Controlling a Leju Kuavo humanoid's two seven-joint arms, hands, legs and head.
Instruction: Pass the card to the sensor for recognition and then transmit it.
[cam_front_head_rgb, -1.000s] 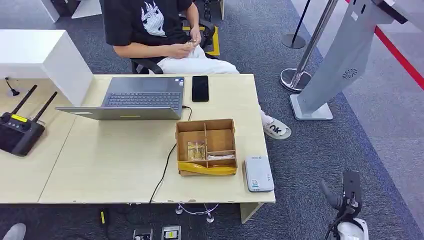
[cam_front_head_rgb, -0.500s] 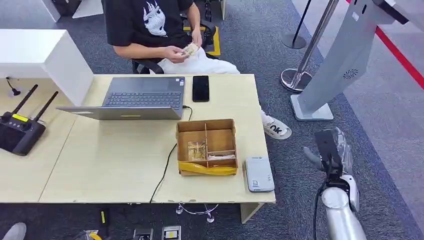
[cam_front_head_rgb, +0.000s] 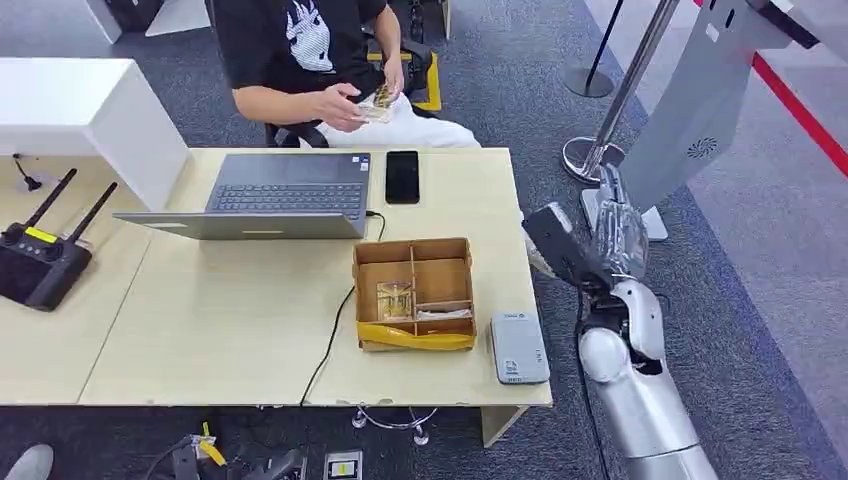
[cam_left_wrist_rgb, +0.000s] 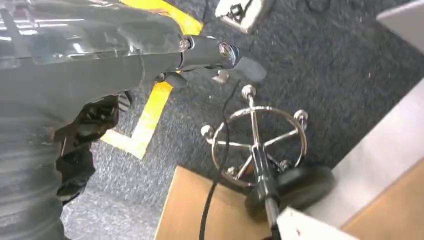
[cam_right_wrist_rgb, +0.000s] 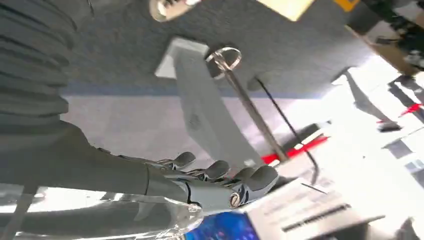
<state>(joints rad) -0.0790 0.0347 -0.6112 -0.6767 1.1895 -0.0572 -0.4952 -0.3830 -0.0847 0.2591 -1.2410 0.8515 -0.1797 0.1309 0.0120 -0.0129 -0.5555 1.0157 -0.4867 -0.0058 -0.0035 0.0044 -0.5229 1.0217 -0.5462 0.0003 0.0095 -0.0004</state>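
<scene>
Your right hand (cam_front_head_rgb: 617, 232) is raised off the table's right edge, beyond the wooden table (cam_front_head_rgb: 240, 330); its fingers (cam_right_wrist_rgb: 215, 172) lie straight and side by side, holding nothing. Your left hand (cam_left_wrist_rgb: 150, 55) hangs below the table near a chrome chair base (cam_left_wrist_rgb: 255, 145); you cannot tell how its fingers lie. The card (cam_front_head_rgb: 378, 101) is pinched in the hands of the seated person (cam_front_head_rgb: 300, 50) across the table, well apart from your right hand. The grey card sensor (cam_front_head_rgb: 518, 347) lies flat at the near right corner, just beside the divided cardboard box (cam_front_head_rgb: 412, 292). A laptop (cam_front_head_rgb: 270, 195) and a black phone (cam_front_head_rgb: 401, 176) rest at the far edge.
</scene>
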